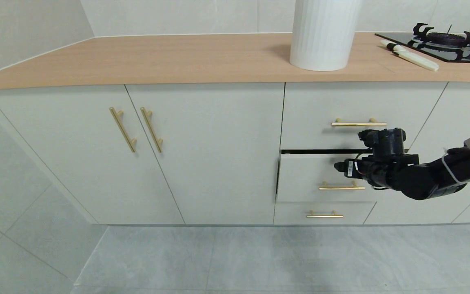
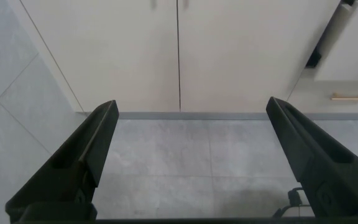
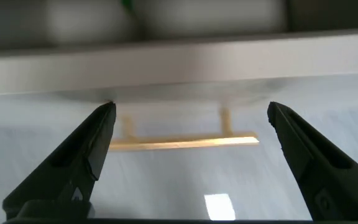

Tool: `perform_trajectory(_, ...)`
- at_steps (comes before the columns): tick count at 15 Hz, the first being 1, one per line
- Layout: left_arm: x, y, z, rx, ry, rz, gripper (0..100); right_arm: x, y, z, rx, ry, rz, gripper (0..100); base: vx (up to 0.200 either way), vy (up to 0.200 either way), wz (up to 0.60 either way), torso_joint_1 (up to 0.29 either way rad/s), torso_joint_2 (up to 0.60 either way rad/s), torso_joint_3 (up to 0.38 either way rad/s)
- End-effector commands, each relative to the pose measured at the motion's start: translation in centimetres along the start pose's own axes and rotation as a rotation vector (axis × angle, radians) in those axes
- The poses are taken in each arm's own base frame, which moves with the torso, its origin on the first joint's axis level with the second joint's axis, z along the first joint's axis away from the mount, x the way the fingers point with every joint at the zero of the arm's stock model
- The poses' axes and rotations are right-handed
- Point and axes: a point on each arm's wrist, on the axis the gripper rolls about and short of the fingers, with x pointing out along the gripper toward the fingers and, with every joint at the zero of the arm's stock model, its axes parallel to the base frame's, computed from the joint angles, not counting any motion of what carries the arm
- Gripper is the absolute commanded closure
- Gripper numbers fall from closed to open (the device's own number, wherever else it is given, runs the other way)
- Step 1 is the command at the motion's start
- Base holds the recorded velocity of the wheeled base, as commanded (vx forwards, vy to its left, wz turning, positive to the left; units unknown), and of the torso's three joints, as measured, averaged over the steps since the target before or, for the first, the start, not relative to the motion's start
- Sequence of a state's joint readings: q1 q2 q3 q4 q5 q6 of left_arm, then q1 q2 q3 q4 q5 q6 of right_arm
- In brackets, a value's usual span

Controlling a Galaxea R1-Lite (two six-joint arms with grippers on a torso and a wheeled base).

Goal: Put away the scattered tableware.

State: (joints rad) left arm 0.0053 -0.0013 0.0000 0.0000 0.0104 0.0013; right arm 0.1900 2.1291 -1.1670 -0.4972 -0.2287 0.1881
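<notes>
On the counter (image 1: 178, 57), knife (image 1: 409, 56) lies diagonally; right pincer (image 3: 190, 112) spread (left pincer (image 2: 191, 106) too) before drawer (image 1: 308, 171).

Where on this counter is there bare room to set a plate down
The countertop is bare from the left wall corner to the white container. A narrow strip lies between container and knife. The right end is crowded by knife and stove.

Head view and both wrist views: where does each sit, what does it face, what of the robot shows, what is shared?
Head view: on the head, looking down at counter and drawers; right gripper shows.
Left wrist view: on left wrist, facing floor and cabinet doors; open left gripper shows.
Right wrist view: on right wrist, close to the drawer handle; open fingers show.
Shared: head and right wrist views both see that handle.
</notes>
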Motion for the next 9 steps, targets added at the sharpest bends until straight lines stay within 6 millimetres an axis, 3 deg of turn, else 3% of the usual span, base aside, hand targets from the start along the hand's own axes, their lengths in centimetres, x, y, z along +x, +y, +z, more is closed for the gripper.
perform_trajectory(1,0.0,0.0,0.0,0.000,0.001,0.001,0,1.2,-0.2,-1.1,0.000,0.005,-0.009,0,0.000,0.000,0.00,0.000,0.00,0.000)
perform_trajectory(9,0.0,0.0,0.0,0.000,0.001,0.001,0,2.9,0.0,-1.3,0.029,-0.119,-0.042,0,0.000,0.000,0.00,0.000,0.00,0.000)
